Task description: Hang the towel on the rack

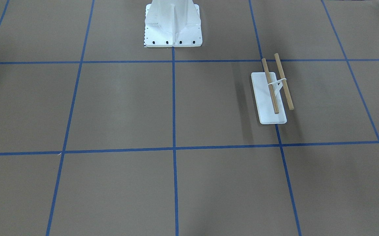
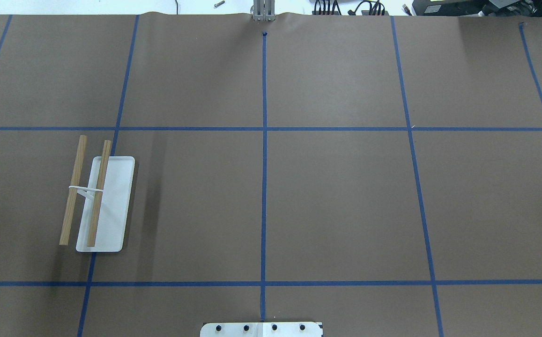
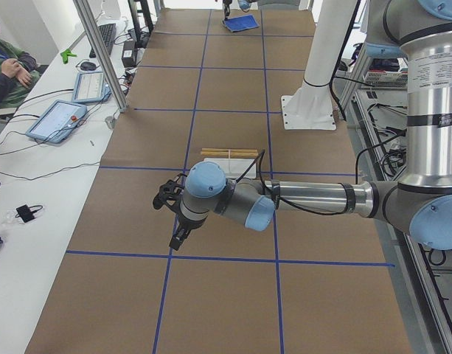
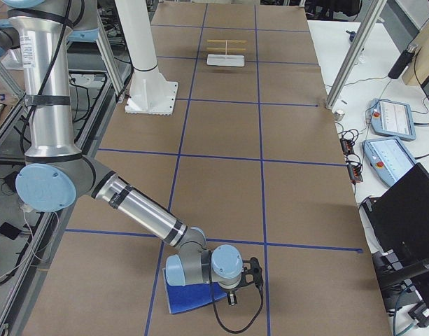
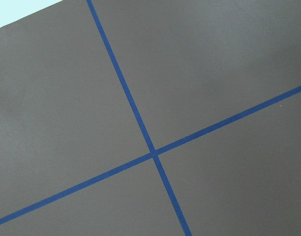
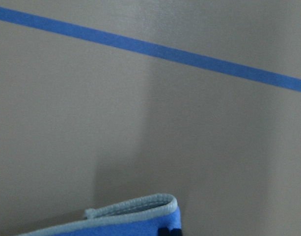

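The rack [image 1: 271,95] stands on the robot's left side of the table, with a white base and two brown dowels; it also shows in the overhead view [image 2: 98,201]. The blue towel [image 4: 190,295] lies at the robot's far right end of the table. My right gripper [image 4: 232,299] is low over the towel's edge, and it is shut. The right wrist view shows the towel's pale stitched edge [image 6: 135,211], some of its blue cloth and the taped table. My left gripper [image 3: 177,237] hangs above the bare table near the rack [image 3: 230,155], and I cannot tell its state.
The white robot pedestal [image 1: 173,29] is bolted at the table's robot side. Blue tape lines [image 2: 263,164] grid the brown table. Tablets [image 3: 60,118] and cables lie on the operators' bench, where a person [image 3: 4,74] sits. An aluminium post [image 3: 100,51] stands at the table's edge.
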You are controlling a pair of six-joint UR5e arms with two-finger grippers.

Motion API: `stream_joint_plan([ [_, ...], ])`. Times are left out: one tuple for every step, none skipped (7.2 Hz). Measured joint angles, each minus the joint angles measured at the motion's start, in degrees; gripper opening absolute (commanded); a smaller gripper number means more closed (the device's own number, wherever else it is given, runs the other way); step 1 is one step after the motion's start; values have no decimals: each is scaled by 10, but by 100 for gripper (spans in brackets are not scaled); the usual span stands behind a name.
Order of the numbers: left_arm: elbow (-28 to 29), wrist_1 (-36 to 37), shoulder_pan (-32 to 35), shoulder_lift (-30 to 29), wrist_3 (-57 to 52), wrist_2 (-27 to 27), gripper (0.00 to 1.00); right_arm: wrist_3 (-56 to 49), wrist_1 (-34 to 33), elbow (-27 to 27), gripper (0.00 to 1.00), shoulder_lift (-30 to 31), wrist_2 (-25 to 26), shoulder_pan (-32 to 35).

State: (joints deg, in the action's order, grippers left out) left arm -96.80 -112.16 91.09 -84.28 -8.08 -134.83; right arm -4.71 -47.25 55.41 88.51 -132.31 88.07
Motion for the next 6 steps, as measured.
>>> stream_joint_plan([
  [1, 0, 0, 0, 0, 0, 99, 0, -2, 10, 0, 0, -20, 2],
  [2, 0, 0, -1, 1, 0, 99, 0, -5, 20, 0, -2, -36, 7],
  [3, 0, 0, -1, 1, 0, 99, 1, -6, 29, 0, -7, -51, 15],
  [3, 0, 0, -2, 1, 0, 99, 0, -5, 41, 0, -15, -70, 23],
  [4, 0, 0, -2, 2, 0, 99, -1, -3, 64, 0, -20, -86, 28],
  [3, 0, 0, -3, 2, 0, 99, -1, -4, 98, 0, -27, -93, 29],
])
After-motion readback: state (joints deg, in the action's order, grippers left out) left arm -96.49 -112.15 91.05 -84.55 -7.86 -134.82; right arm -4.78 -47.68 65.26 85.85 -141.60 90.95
